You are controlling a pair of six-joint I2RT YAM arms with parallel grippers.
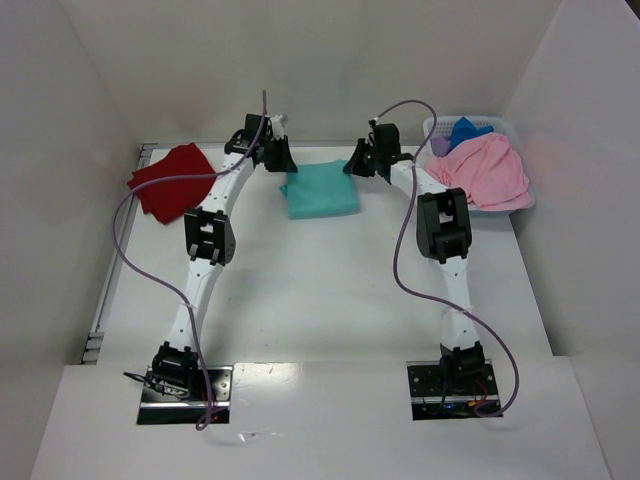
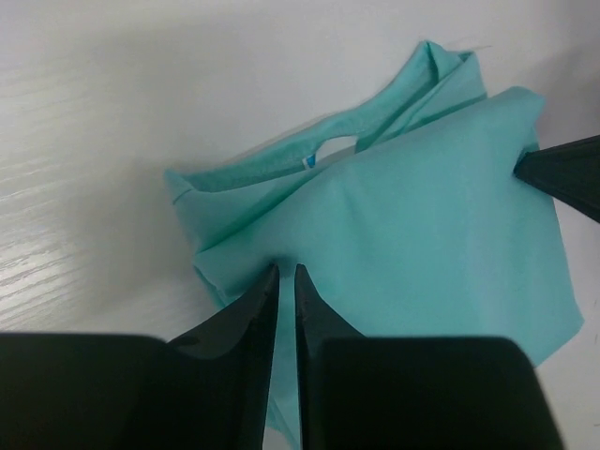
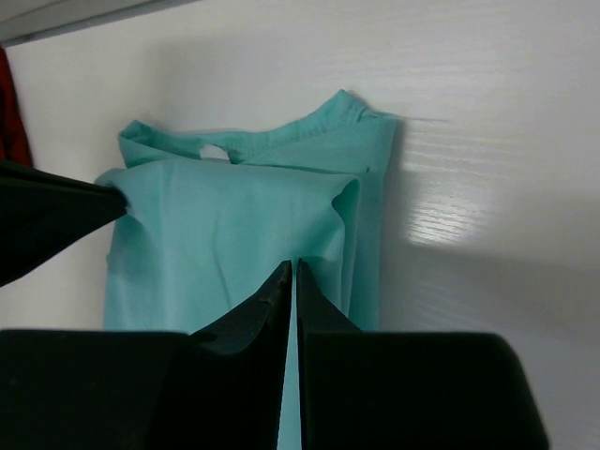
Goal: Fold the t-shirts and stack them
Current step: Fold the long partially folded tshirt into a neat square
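A teal t-shirt (image 1: 320, 190) lies folded into a rough rectangle at the back middle of the table. My left gripper (image 1: 284, 164) is at its left edge and my right gripper (image 1: 353, 165) at its right edge. In the left wrist view the left gripper (image 2: 288, 269) is shut on a fold of the teal t-shirt (image 2: 431, 225). In the right wrist view the right gripper (image 3: 292, 265) pinches the teal t-shirt (image 3: 225, 225) near its right fold. A dark red t-shirt (image 1: 170, 180) lies folded flat at the back left.
A white perforated basket (image 1: 505, 125) stands at the back right, holding a pink t-shirt (image 1: 485, 170), a blue one (image 1: 468, 130) and a purple one (image 1: 440, 146). White walls close in the table on three sides.
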